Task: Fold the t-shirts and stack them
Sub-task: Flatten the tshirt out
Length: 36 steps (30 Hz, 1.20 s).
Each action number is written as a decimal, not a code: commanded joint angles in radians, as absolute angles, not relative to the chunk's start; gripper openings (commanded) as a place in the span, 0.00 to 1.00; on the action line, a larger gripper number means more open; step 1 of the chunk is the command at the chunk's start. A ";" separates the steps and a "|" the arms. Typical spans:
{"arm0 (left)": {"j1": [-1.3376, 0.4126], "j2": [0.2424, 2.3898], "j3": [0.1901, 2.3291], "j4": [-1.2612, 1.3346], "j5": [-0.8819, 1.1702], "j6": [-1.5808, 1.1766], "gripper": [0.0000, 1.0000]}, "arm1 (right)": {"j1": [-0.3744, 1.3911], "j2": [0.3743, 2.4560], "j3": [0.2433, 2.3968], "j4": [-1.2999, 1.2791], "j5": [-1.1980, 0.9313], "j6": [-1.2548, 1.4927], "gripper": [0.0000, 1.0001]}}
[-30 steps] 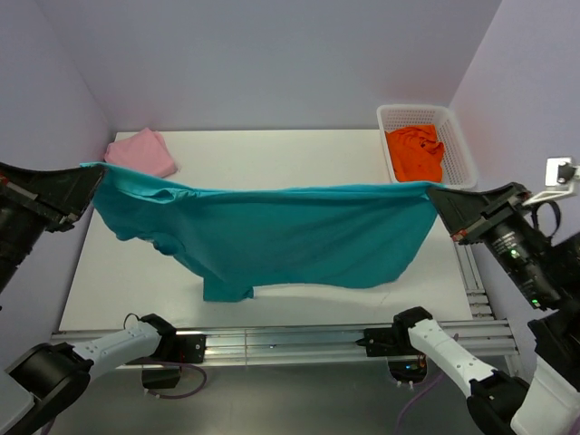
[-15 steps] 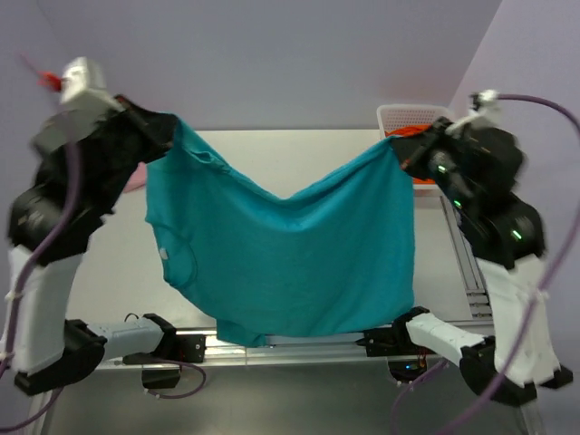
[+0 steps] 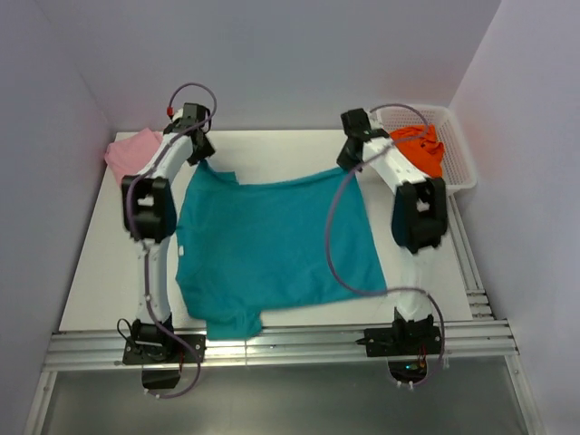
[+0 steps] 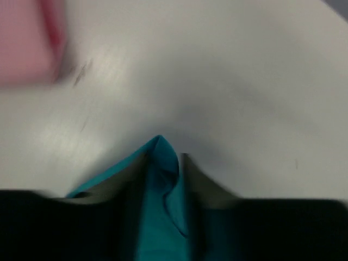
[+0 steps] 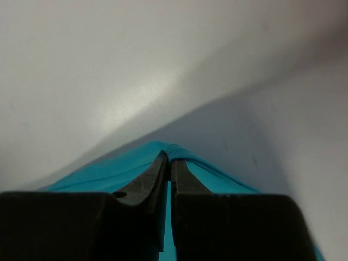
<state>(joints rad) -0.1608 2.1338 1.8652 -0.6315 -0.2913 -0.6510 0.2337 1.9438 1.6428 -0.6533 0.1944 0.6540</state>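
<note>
The teal t-shirt [image 3: 272, 236] lies spread nearly flat on the white table [image 3: 100, 263], with its near hem bunched at the front edge. My left gripper [image 3: 201, 152] is at its far left corner. In the blurred left wrist view the left gripper [image 4: 163, 156] has its jaws apart, and a ridge of the teal t-shirt [image 4: 160, 206] stands loosely between them. My right gripper [image 3: 352, 161] is at the far right corner. In the right wrist view the right gripper [image 5: 169, 157] is pinched on the hem of the teal t-shirt [image 5: 109, 174]. The pink t-shirt [image 3: 136, 152] lies at the far left. The orange t-shirt [image 3: 419, 152] is in the basket.
The white mesh basket [image 3: 460, 149] stands at the table's far right corner, just right of my right arm. The pink t-shirt [image 4: 24, 43] shows blurred just beyond my left gripper. Lilac walls close in the back and both sides.
Both arms swung the hanging teal t-shirt forward and down, and it now lies on the table. The left jaws have come apart. The right jaws still pinch the hem.
</note>
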 commanded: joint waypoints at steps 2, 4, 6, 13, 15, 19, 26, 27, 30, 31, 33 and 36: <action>-0.110 2.543 2.477 -0.686 -0.177 -0.678 0.98 | 0.203 2.331 2.239 -0.726 0.280 0.661 0.32; -0.062 2.499 2.355 -0.589 -0.098 -0.731 0.99 | 0.195 2.499 2.469 -0.803 0.285 0.638 1.00; -0.043 2.444 2.309 -0.533 -0.103 -0.752 0.99 | 0.190 2.520 2.595 -0.844 0.290 0.638 1.00; -0.054 2.326 2.367 -0.597 -0.129 -0.703 0.99 | 0.184 2.033 1.994 -0.523 0.318 0.667 1.00; -0.063 2.232 2.286 -0.615 -0.164 -0.706 1.00 | 0.190 1.987 1.980 -0.569 0.351 0.661 1.00; -0.101 2.053 2.087 -0.733 -0.271 -0.773 0.99 | 0.207 1.797 1.826 -0.647 0.391 0.620 1.00; -0.361 1.697 1.595 -0.938 -0.379 -0.985 0.97 | 0.212 1.424 1.401 -0.721 0.284 0.681 1.00; -0.392 1.659 1.548 -0.968 -0.371 -1.012 0.95 | 0.213 1.346 1.355 -0.724 0.267 0.687 1.00; -0.512 1.484 1.355 -1.038 -0.350 -1.141 0.94 | 0.232 1.212 1.229 -0.773 0.235 0.693 1.00; -0.534 1.433 1.256 -1.051 -0.338 -1.211 0.94 | 0.251 1.181 1.191 -0.808 0.236 0.695 1.00; -0.592 1.297 1.159 -1.063 -0.296 -1.268 0.90 | 0.270 1.097 1.155 -0.834 0.233 0.703 1.00; -0.682 1.160 0.987 -1.050 -0.258 -1.379 0.89 | 0.281 0.997 1.095 -0.874 0.230 0.703 1.00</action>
